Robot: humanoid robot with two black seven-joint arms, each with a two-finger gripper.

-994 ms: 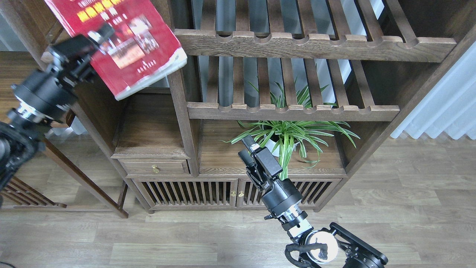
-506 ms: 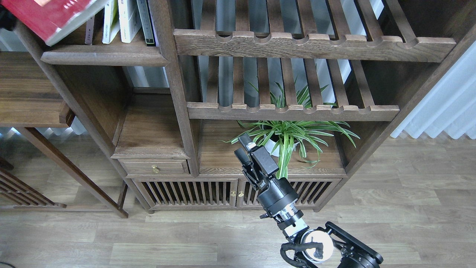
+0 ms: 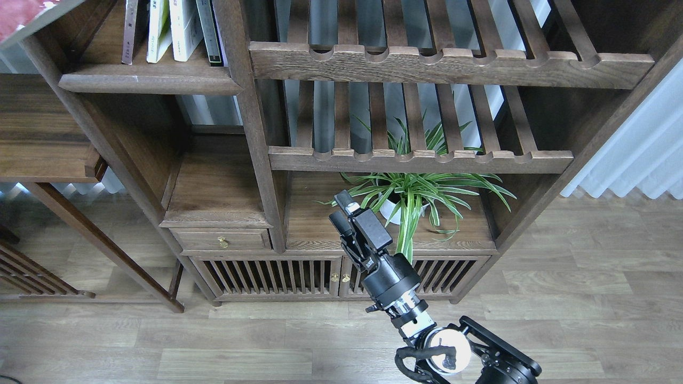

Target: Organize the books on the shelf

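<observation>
1. The shelf (image 3: 149, 84), at eleven o'clock, carries upright books (image 3: 169, 29), packed rightward so space stays free at its left.
2. A red book (image 3: 21, 13) pokes in at the ten o'clock corner; I see no left pincer.
3. My right gripper (image 3: 342, 212) idles low, clear of the shelf; whether it's open or closed, I can't tell.

A home living room: wooden bookcase (image 3: 256, 160), potted plant (image 3: 411, 194), curtains (image 3: 635, 154), plank floor (image 3: 267, 341).

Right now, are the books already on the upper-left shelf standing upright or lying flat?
Upright. The shelved books stand on the dark shelf board, spines facing out, packed toward the right post and leaning slightly.
</observation>
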